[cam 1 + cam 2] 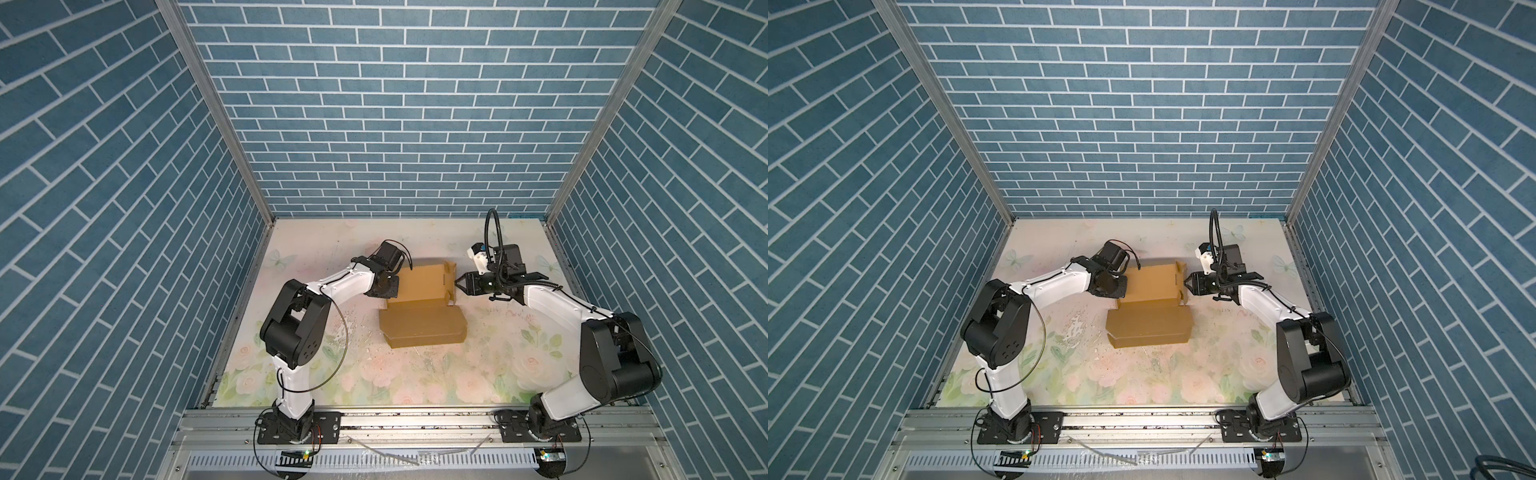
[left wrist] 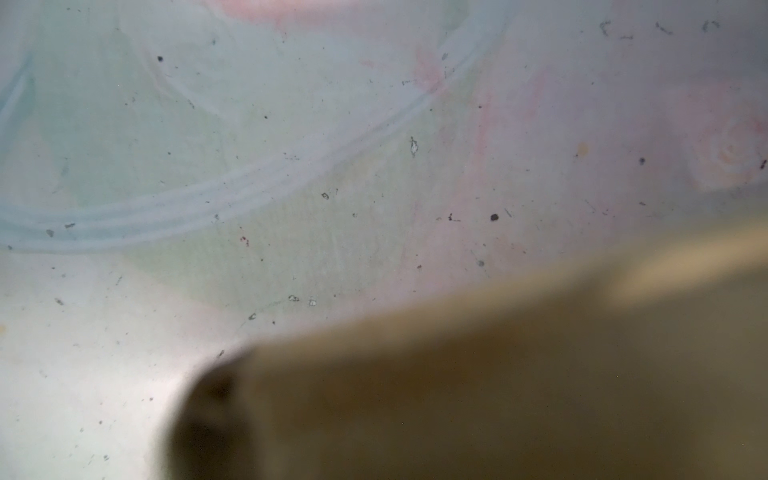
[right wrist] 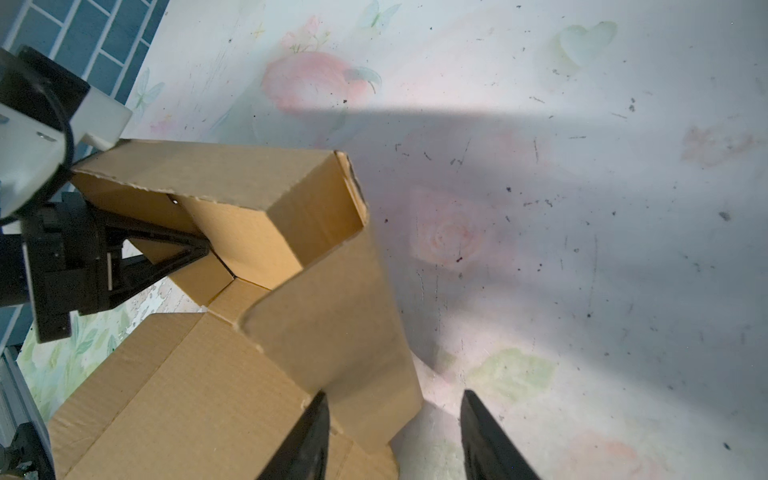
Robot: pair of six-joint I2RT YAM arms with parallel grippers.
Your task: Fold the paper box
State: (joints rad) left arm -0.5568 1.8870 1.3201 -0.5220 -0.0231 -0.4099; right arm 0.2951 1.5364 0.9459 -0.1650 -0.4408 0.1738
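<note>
The right pincer [image 3: 395, 392] is held wide, its two black fingers [image 3: 484, 432] parted at the bottom edge of the right wrist view, and nothing is gripped between them. A corner of an upright cardboard flap reaches down into the gap, close to one finger, while the other finger is seen over bare surface. The left pincer [image 3: 205, 249] is found at the left of the same view, narrowed to a point and closed on a thin inner wall of the paper box [image 3: 187, 395]. In both top views the pincers are placed at opposite ends of the box, the left pincer [image 1: 390, 286] against its left edge and the right pincer [image 1: 459, 283] just beside its right edge. The paper box [image 1: 1154, 276] is set near the middle of the flowered surface [image 1: 374, 374], in the lower centre of the frame. Its farther part is raised into walls and its nearer panel is laid flat. In the left wrist view only blurred brown cardboard is shown, at the lower right. The surface is enclosed by blue brick-patterned walls [image 1: 395, 124].
</note>
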